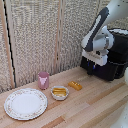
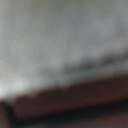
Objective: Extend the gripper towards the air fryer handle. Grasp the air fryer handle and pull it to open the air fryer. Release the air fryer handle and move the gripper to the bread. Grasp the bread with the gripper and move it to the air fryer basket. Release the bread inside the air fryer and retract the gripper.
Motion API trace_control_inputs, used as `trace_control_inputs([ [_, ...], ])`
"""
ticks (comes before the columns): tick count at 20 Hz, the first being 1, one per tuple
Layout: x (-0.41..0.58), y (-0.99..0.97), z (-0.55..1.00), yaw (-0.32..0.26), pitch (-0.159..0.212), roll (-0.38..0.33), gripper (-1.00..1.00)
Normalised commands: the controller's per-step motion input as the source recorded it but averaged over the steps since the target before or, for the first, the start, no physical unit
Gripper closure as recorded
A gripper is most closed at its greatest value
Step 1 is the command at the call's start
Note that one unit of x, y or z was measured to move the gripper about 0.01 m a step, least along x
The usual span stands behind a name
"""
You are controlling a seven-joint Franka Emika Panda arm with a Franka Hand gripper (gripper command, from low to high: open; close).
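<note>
The black air fryer [image 1: 116, 62] stands on the wooden table [image 1: 90, 107] at the exterior view's right. My gripper [image 1: 91, 66] hangs from the white-and-black arm [image 1: 100, 35], right against the appliance's front panel at its left end. The air fryer handle is between the gripper's fingers. The fingers are shut on it, but I cannot tell whether the basket is pulled out. The orange-golden bread [image 1: 75, 85] lies on the table, to the lower left of the gripper and apart from it. The wrist view is a grey and brown blur with nothing recognisable.
A small bowl [image 1: 59, 93] holding a paler yellow piece sits just left of the bread. A pink cup [image 1: 43, 80] stands behind it and a large patterned plate [image 1: 25, 103] lies at the left. A slatted screen [image 1: 40, 35] backs the table.
</note>
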Motion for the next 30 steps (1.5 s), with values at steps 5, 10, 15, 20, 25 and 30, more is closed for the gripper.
trace_control_inputs([
  [5, 0.009, 0.59, 0.27, -0.082, 0.074, -0.222, 1.00],
  [10, 0.000, 0.59, 0.35, -0.111, 0.032, -0.189, 1.00],
  [15, 0.000, 0.59, 0.33, -0.132, 0.017, -0.167, 1.00],
  [20, -0.007, 0.63, 0.25, -0.140, 0.003, -0.136, 1.00],
  [25, -0.191, 0.80, 0.03, -0.042, 0.004, -0.128, 1.00],
  [30, -0.277, 0.87, -0.06, 0.000, 0.000, -0.121, 1.00],
])
